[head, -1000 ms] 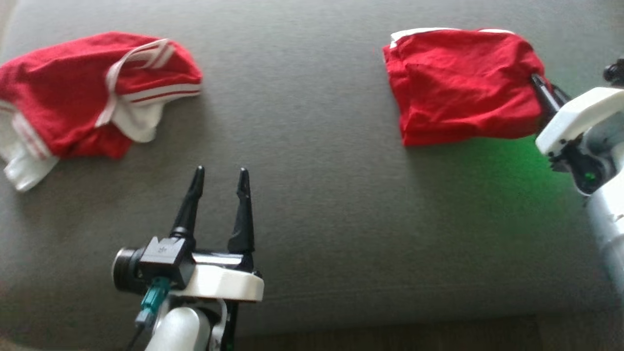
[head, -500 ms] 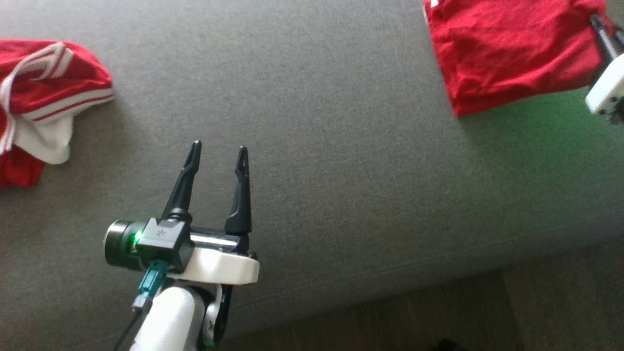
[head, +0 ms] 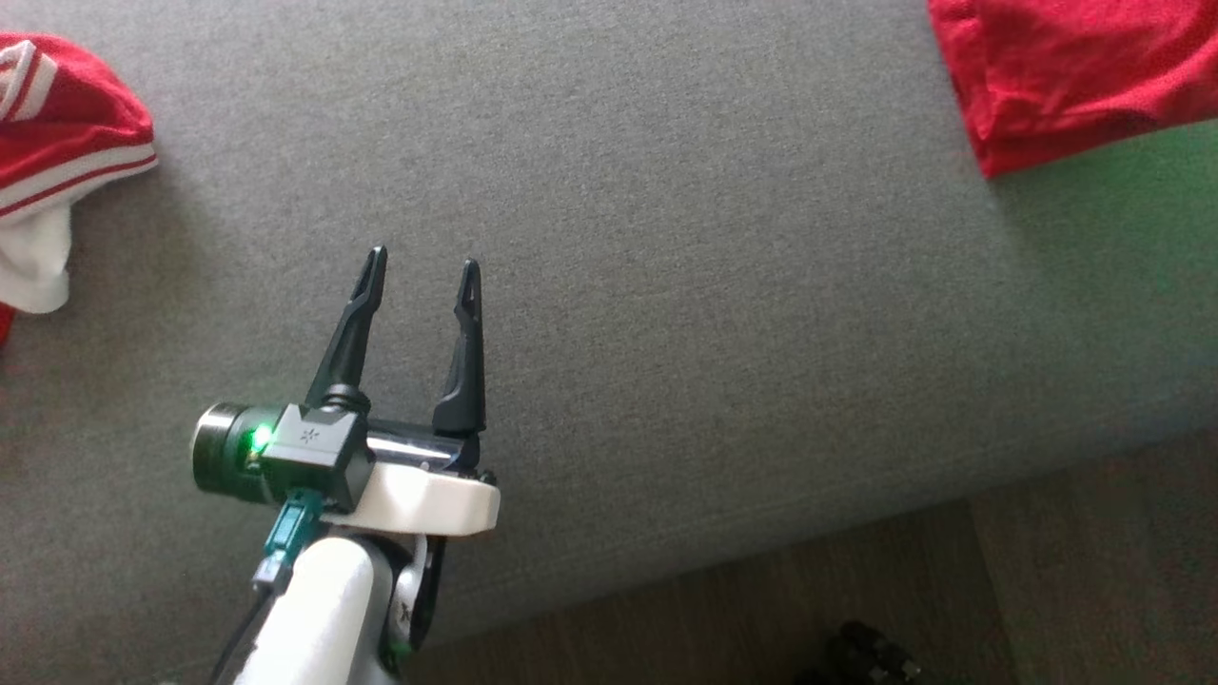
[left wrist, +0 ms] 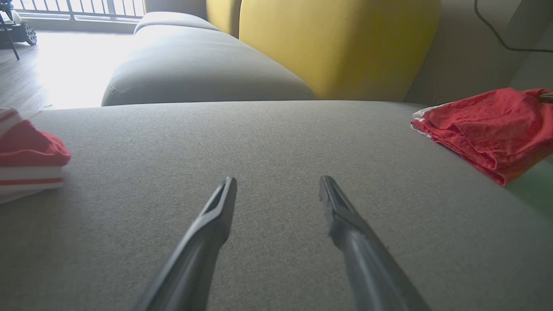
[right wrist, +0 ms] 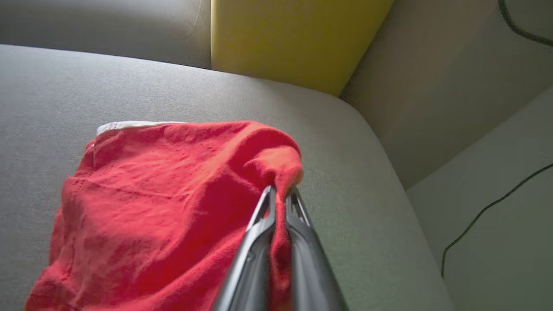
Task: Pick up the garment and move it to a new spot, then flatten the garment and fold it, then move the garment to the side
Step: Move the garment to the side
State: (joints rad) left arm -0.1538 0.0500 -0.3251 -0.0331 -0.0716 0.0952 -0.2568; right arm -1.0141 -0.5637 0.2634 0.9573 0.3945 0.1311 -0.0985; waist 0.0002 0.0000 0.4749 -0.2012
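Red knit garment (right wrist: 164,207), folded into a rough pad, white hem strip along its upper edge in right wrist view. Lying on grey sofa cushion (head: 666,285); upper right corner of head view, partly cut by the frame. Near corner pinched by right gripper (right wrist: 280,194), jaws almost together, a bunched fold of cloth rising between the tips.

Handling, by judgement: light, soft, limp, no stiffness of its own. Not fragile, and unlikely to slip on woven upholstery. Layers apt to slide apart or unfold if dragged by one corner alone. Best hold, by judgement: a doubled edge or corner, through all layers, low to the seat.

Left gripper (head: 419,276): lower left of head view, fingers spread wide, nothing between them, over bare cushion, well apart from both cloths.

Also present:
- Striped red-and-white garment (head: 57,162), crumpled, left edge of head view, well apart from the folded piece.
- Yellow back cushion (left wrist: 337,47), top centre of left wrist view.
- Dark cable (right wrist: 484,216), right side of right wrist view, beyond the seat.
- Wood floor (head: 761,609), bottom of head view.

Obstructions: none visible on the open seat. Rounded cushion edge close by at right, so some risk of cloth sliding off.
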